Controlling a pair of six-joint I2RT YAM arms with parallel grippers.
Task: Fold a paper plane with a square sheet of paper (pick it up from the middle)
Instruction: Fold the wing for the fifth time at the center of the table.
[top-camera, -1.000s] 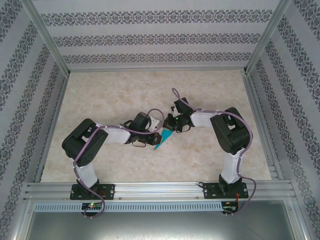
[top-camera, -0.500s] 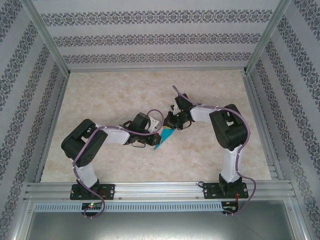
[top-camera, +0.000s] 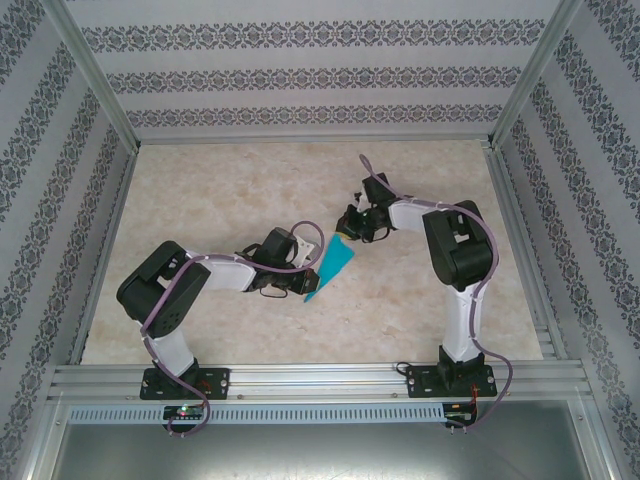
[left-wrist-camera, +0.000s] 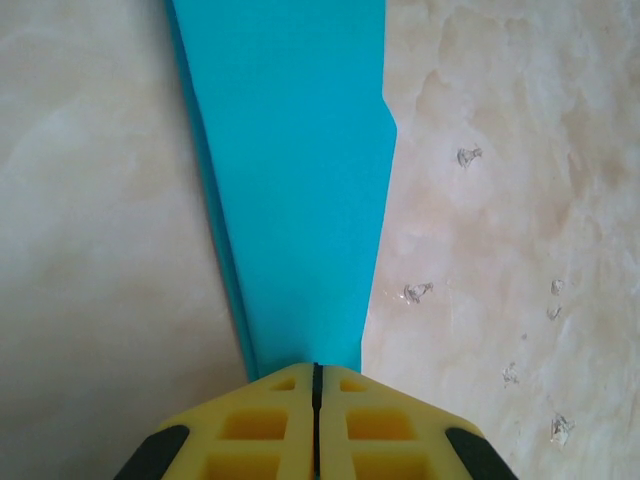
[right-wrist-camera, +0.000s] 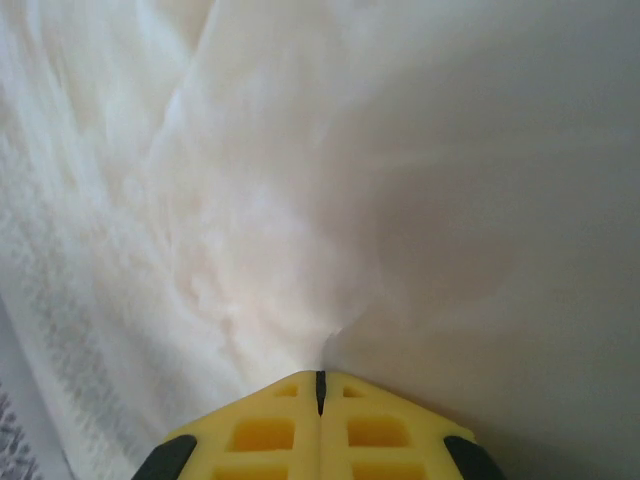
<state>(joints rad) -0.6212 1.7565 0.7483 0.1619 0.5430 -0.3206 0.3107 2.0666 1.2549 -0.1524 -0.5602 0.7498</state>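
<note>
Two grippers no longer meet at the paper plane; the right gripper, jaws pressed together on nothing, has drawn back past its wide end, leaving the dart near mid-table, pressed down at its narrow end by the left gripper alone; that crease looks finished. The overhead view gives the gap between them; the left wrist view shows the closed fingertips and the layered left edge.
</note>
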